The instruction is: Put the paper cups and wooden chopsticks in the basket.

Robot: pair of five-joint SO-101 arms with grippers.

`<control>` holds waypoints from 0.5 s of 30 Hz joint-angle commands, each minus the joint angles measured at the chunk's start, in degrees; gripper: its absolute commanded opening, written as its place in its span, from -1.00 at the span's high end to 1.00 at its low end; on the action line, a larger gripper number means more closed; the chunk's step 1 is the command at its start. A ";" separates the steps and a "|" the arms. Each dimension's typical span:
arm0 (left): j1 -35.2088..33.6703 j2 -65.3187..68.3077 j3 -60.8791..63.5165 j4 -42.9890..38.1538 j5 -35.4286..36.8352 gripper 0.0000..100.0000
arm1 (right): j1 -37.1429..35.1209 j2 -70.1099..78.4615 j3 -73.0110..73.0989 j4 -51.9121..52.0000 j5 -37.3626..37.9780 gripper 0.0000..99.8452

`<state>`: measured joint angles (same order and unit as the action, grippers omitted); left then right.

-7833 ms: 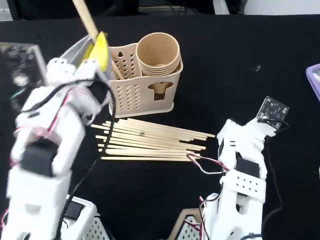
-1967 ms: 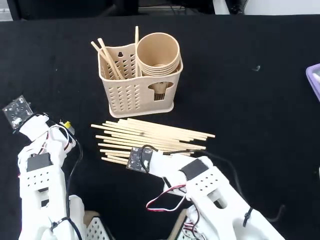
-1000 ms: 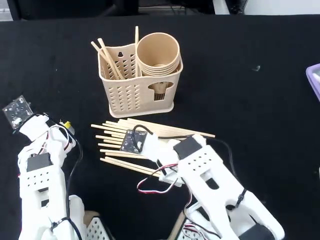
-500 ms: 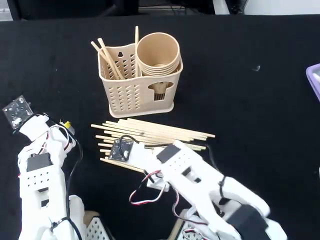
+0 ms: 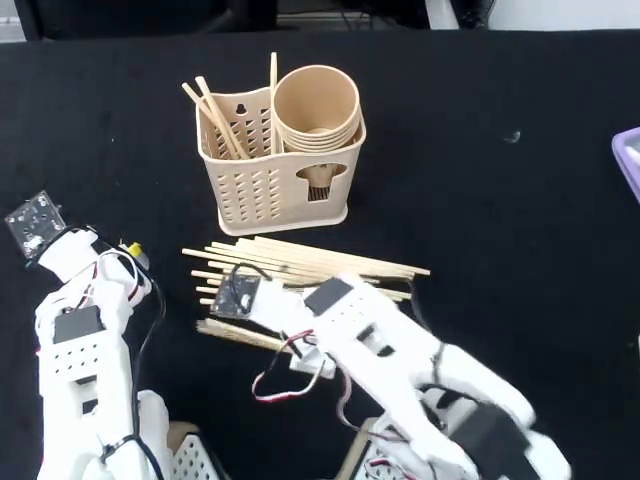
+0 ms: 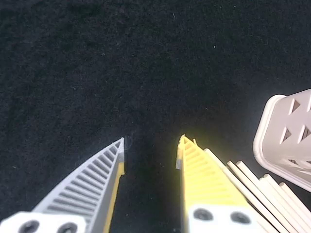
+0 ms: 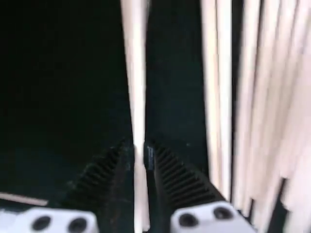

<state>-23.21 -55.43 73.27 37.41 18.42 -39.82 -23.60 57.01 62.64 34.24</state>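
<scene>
Chopstick (image 7: 135,87) between the right jaws.

Looks like a robotics lab or workshop bench. Going by black cloth over the table (image 5: 500,200), two white plastic arms (image 5: 85,350) side by side, loose wiring (image 5: 256,386), a bare circuit board (image 5: 32,222), plus basket (image 5: 280,190) and wooden chopsticks (image 5: 330,265) laid out as props.

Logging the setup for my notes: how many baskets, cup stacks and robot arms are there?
Basket: 1
Cup stack: 1
Arms: 2 (left arm, right arm)
Total: 4
</scene>
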 commanded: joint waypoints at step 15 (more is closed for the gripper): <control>-0.13 -1.05 -0.92 -0.97 0.62 0.64 | 8.88 -37.23 -16.57 10.02 -3.60 0.98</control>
<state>-23.21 -55.43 73.27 37.41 18.42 -34.99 -57.01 46.46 76.53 33.45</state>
